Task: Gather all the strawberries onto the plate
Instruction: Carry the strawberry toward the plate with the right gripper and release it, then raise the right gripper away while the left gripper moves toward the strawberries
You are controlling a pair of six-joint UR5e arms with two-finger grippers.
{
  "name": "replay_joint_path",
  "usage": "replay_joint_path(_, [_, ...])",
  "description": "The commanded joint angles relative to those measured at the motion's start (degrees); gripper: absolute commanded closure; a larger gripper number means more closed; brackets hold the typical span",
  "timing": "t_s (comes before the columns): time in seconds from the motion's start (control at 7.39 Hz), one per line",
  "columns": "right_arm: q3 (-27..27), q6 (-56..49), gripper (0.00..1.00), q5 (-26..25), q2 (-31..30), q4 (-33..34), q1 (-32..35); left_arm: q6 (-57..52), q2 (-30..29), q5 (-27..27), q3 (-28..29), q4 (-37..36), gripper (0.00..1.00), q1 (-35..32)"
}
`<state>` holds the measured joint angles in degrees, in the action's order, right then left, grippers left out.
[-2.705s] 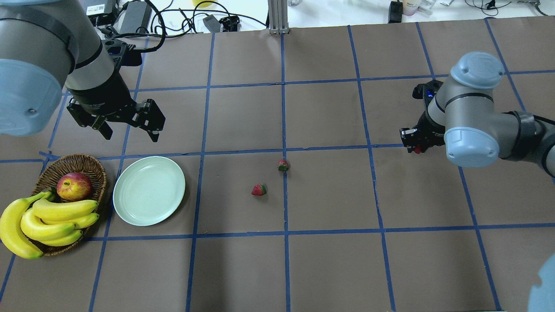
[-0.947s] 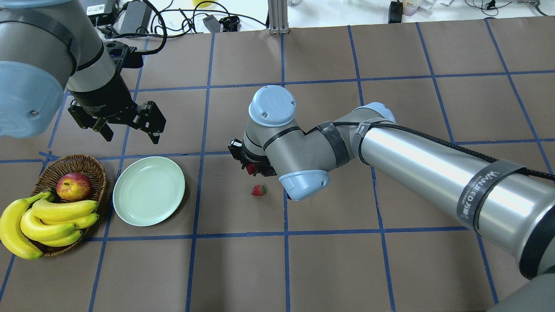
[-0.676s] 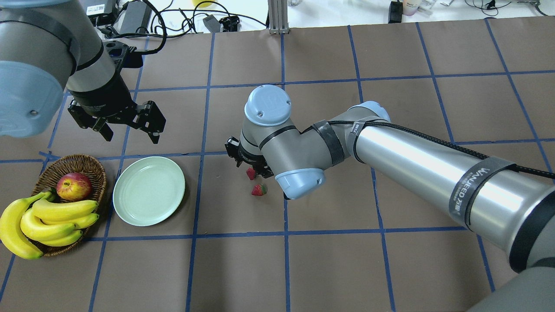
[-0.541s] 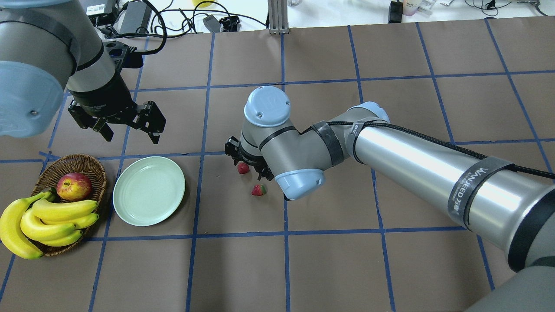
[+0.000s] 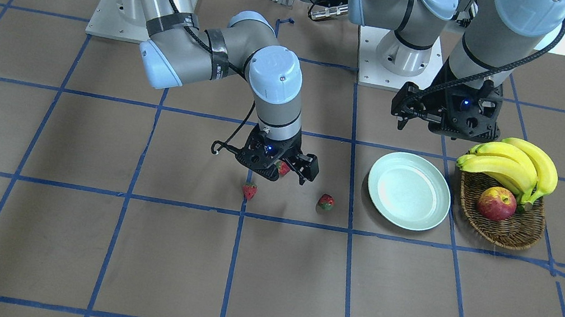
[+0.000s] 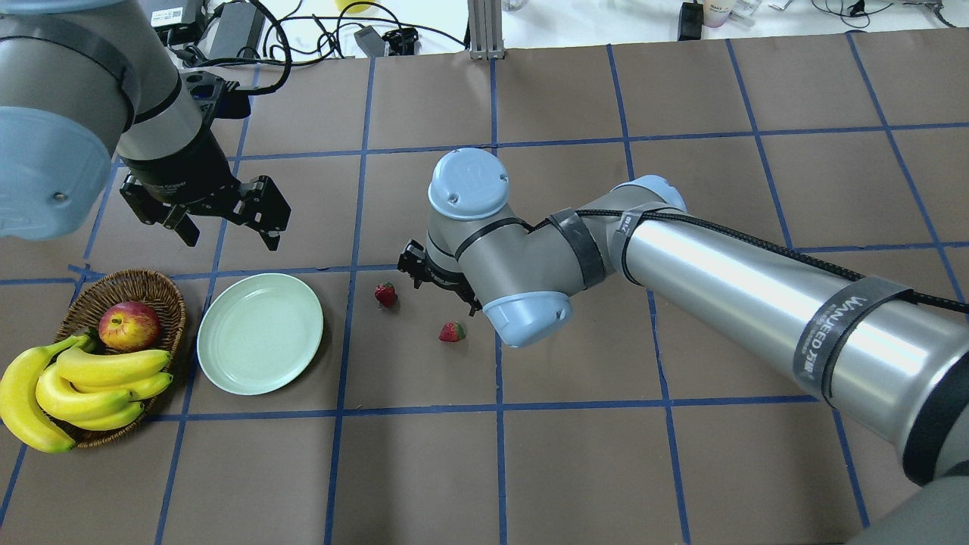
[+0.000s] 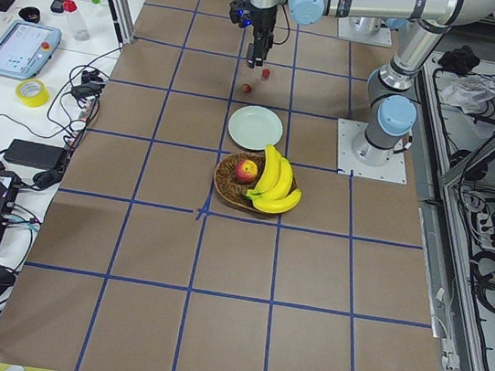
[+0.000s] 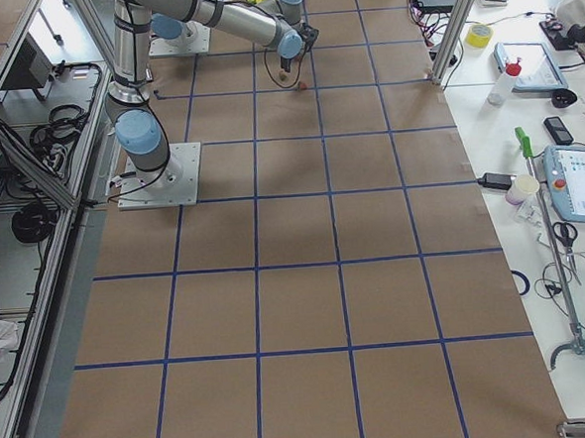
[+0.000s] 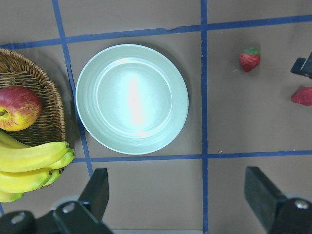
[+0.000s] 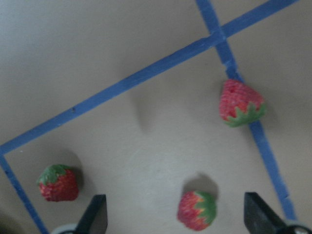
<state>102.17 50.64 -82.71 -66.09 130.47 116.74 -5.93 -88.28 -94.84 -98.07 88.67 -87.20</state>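
right wrist view shows three strawberries (image 10: pixel 240 104); overhead only two. right end effector (image 5: pixel 284 173) and left end effector (image 6: pixel 227 235) spread wide, holding nothing.

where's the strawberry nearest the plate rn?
Overhead view: that strawberry lies on the table just right of the plate, outside its rim, with another strawberry farther right, nearer the robot.

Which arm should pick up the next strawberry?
Probably right: the right hand hangs open just above all three strawberries, while the left hand hovers open by the plate, farther from them.
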Motion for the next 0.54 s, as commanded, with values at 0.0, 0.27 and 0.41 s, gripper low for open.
replay_joint_path(0.0, [-0.3, -17.2, 0.0, -7.4, -6.6, -12.4, -8.8, 0.0, -0.3, 0.2, 0.1, 0.0, 0.0, 0.1])
replay_joint_path(0.27, [-0.9, -38.9, 0.0, -7.6, -13.1, -18.5, -21.3, 0.4, -0.7, -0.6, 0.0, 0.5, 0.0, 0.1])
replay_joint_path(0.41, [-2.7, -43.6, 0.0, -7.2, -16.5, -19.1, -25.5, -0.1, -1.7, -0.1, -0.1, -0.2, 0.0, 0.1])
